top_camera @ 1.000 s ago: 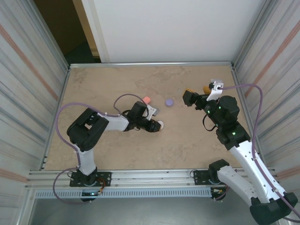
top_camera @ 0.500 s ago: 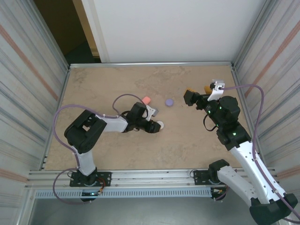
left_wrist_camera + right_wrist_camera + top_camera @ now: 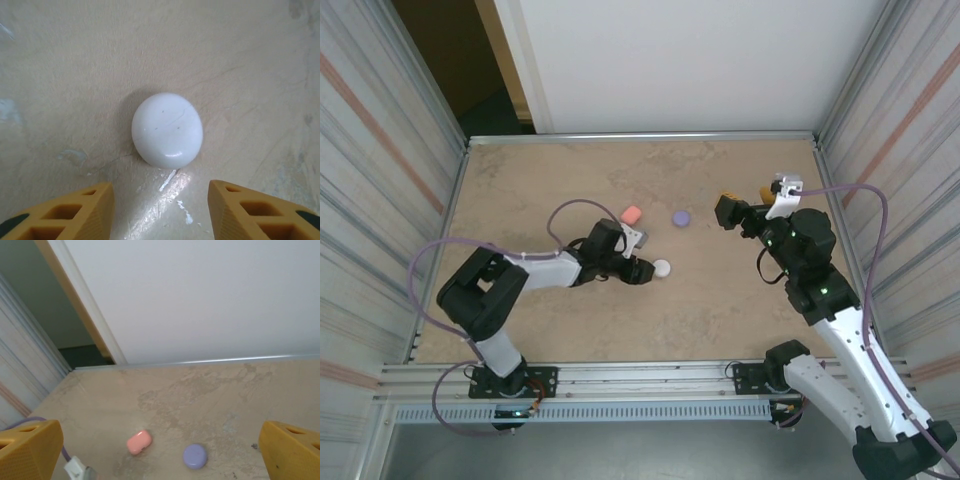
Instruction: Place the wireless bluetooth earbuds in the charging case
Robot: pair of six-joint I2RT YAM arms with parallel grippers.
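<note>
Near the middle of the desk (image 3: 520, 190), just toward 4 o'clock in the top view, lies the white charging case (image 3: 662, 267), a smooth rounded pebble with its lid down, so what it holds cannot be seen. The left claw (image 3: 639, 270) sits low at the case's 9 o'clock, just beside it, and points at it. In the left wrist view the 2 yellow fingers (image 3: 65, 212) stand well apart at the lower edge. The white charging case (image 3: 167, 130) rests on the desk at 12 o'clock from the gap, beyond the fingertips, and neither finger touches it.

The pink case (image 3: 631, 214) lies at 11 o'clock from the white one, and the purple case (image 3: 681, 217) at 1 o'clock; the 2 are near each other but apart, both shut.

The right claw (image 3: 745, 196) is at 3 o'clock of the purple case, well apart from the white one. In the right wrist view its fingers (image 3: 30, 452) are spread wide with nothing held, and the pink case (image 3: 139, 442) and purple case (image 3: 195, 456) lie on the desk beyond them.
</note>
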